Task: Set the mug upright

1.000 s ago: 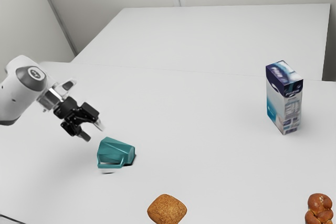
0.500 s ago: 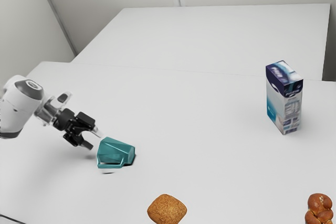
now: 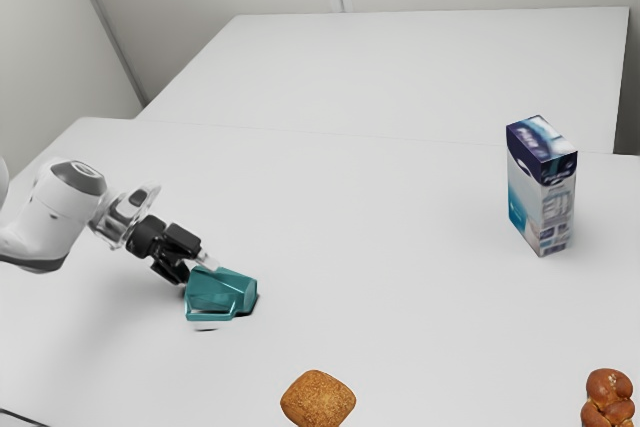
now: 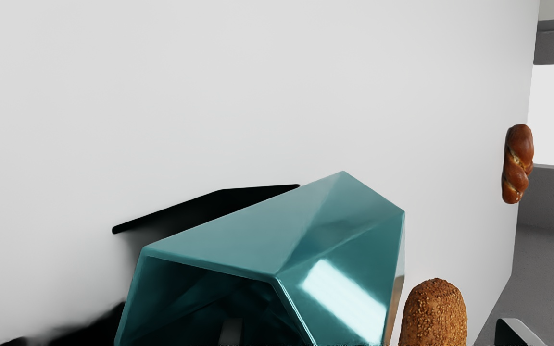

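Observation:
At the exterior view's left my gripper [image 3: 197, 270] stands open at the mouth end of the teal mug [image 3: 232, 292]. The mug lies on its side on the table, with its handle toward the view's lower edge. In the wrist view the faceted mug [image 4: 258, 226] turns its dark mouth to my gripper [image 4: 372, 332]. One fingertip [image 4: 231, 331] shows within the mouth opening, the other [image 4: 512, 332] outside the wall, well apart from it. Whether the inner one touches the mug I cannot tell.
A seeded brown bread [image 3: 318, 400] lies near the exterior view's bottom edge, and a braided loaf [image 3: 608, 400] at its lower right corner. A blue and white carton [image 3: 542, 187] stands upright at the view's right, on the white table [image 3: 400, 247].
My gripper has come down and toward the exterior view's right, from above and beside the mug to its mouth. The mug has not visibly moved.

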Available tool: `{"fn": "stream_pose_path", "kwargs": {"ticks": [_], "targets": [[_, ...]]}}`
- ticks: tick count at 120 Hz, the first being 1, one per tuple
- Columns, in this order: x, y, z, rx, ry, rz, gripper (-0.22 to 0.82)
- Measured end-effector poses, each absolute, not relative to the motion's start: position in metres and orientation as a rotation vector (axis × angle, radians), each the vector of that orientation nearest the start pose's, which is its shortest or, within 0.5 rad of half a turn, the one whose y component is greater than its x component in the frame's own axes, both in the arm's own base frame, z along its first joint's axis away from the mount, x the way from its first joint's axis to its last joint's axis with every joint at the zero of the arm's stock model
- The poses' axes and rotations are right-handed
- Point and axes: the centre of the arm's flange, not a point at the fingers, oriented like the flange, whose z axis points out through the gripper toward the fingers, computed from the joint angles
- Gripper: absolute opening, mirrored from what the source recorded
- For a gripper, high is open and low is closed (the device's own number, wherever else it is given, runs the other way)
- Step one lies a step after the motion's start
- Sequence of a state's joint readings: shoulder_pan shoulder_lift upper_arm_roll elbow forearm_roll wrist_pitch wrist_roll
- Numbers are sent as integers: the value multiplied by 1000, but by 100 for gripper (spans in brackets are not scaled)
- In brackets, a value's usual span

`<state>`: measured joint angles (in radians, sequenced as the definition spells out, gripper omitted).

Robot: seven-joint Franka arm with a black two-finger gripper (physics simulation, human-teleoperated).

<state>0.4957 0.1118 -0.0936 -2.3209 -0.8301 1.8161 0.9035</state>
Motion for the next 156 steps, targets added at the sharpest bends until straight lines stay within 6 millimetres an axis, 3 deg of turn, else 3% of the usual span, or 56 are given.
{"fn": "stream_pose_path", "kwargs": {"ticks": [32,68,116,138,156], "targets": [[443,120,282,2167,-89,-23,19],[442,116,285,2144,-141,-7,-9],[445,114,295,2151,-204,39,-16],[452,97,326,2207,-298,86,-16],[462,75,350,2351,-422,106,-16]]}}
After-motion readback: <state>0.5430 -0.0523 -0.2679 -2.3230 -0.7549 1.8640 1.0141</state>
